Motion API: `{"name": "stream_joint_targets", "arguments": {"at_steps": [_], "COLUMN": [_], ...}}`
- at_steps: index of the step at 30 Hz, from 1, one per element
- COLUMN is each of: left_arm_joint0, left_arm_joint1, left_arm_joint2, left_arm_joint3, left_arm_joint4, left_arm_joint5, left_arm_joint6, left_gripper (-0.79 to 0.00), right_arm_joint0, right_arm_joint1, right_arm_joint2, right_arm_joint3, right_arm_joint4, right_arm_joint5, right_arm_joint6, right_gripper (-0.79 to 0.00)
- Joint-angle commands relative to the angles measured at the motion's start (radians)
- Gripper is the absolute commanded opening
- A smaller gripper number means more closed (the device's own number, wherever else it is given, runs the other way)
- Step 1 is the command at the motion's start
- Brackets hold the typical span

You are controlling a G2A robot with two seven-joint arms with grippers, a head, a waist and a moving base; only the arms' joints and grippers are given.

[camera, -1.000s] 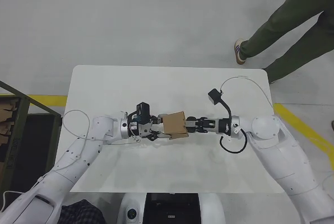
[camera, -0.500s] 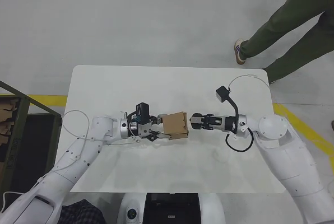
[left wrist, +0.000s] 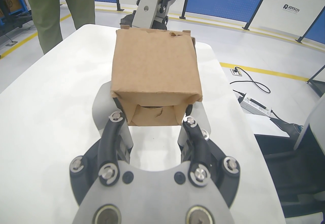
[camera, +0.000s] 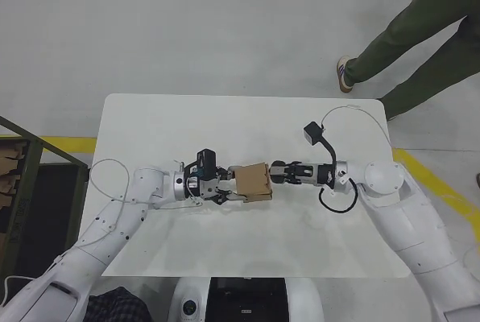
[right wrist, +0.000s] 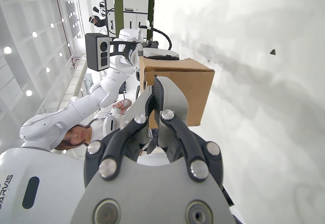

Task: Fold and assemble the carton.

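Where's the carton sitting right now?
In the top view the small brown cardboard carton is at the middle of the white table, gripped at one end by the left gripper, with the shut right gripper at its opposite end.

Both arms are glossy white shells with silver rings at the joints: the left arm [camera: 115, 221] and the right arm [camera: 409, 217]. A black cable [camera: 337, 211] loops at the right wrist (a small black camera box [camera: 311, 133] rides there too). The left gripper [left wrist: 152, 108] and right gripper [right wrist: 154, 88] share a grey plate, silver screws, black links and pale fingers [right wrist: 175, 98] with ribbed black pads [right wrist: 158, 100].
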Motion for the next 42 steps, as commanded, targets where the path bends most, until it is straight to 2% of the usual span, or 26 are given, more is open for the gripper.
{"name": "stream_joint_targets", "arguments": {"at_steps": [1,29,42], "left_arm_joint0": [-0.001,-0.033,-0.030], "left_arm_joint1": [0.000,-0.009,-0.011], "left_arm_joint2": [0.001,0.016,0.009], "left_arm_joint3": [0.000,0.065,0.060], "left_arm_joint4": [0.000,-0.025,-0.025], "left_arm_joint5": [0.000,0.000,0.000], "left_arm_joint6": [0.001,0.003,0.002], "left_gripper": [-0.456,-0.456,-0.459], "right_arm_joint0": [0.003,-0.042,-0.017], "right_arm_joint1": [-0.002,0.003,-0.008], "right_arm_joint2": [-0.005,0.005,-0.027], "right_arm_joint3": [0.001,-0.048,-0.025], "right_arm_joint4": [0.002,-0.036,-0.038], "right_arm_joint5": [-0.003,0.008,0.012], "right_arm_joint6": [0.001,0.002,0.001], "right_gripper": [-0.785,-0.785,-0.785]}}
